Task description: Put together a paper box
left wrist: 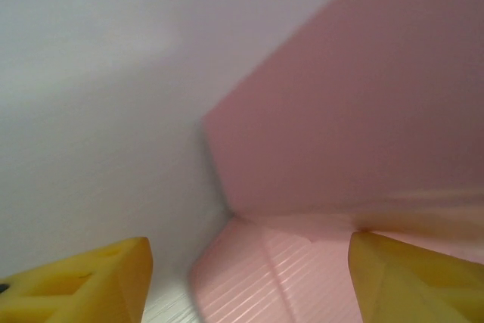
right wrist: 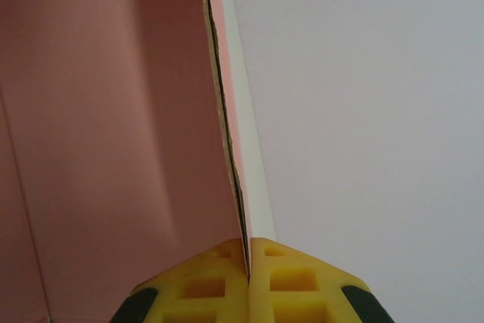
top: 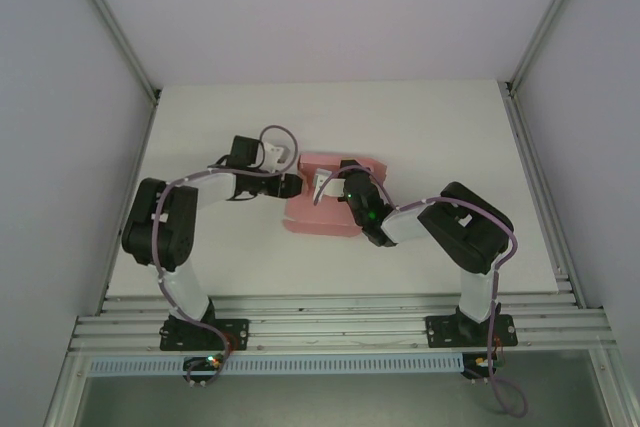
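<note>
Pink paper box (top: 320, 217), one wall clamped edge-on in the right hand (right wrist: 248, 262), left hand (left wrist: 249, 262) spread wide beside a flap.

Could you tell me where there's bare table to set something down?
Bare table lies along the back wall and by the front edge between the arms. Crowded: the centre, around the paper box.

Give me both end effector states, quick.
Left end effector: open, not gripping the paper box.
Right end effector: closed on the paper box's wall.
</note>
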